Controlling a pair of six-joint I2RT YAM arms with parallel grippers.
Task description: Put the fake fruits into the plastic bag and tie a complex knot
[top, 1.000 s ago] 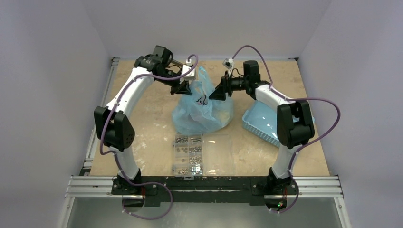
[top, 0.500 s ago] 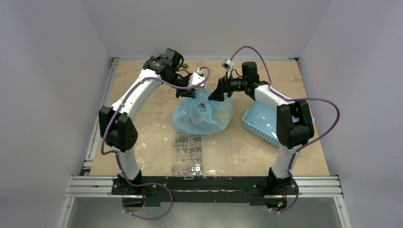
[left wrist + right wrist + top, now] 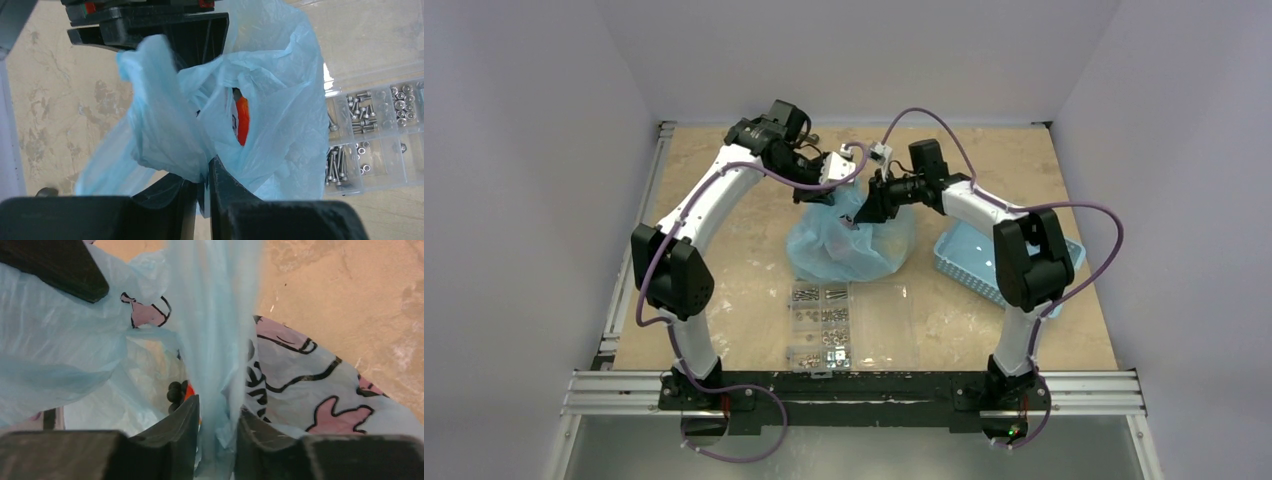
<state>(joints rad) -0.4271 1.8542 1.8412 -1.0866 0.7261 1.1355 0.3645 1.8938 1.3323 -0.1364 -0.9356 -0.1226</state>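
1. I see plain pale lilac-grey walls [image 3: 854, 60] closing in the back, left and right.
2. The counter [image 3: 744, 280] is beige with mottled marbling, evenly lit.
3. Silver aluminium rails [image 3: 614, 392] frame its near and left edges.

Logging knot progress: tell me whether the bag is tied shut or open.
Open. A gap in the bag shows a red fruit inside; left gripper and right gripper each grip a separate strip.

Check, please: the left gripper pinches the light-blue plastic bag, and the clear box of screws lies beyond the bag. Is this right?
No. The left gripper does pinch the plastic bag, but the box of screws lies on the near side of the bag, not beyond it; the top external view shows it.
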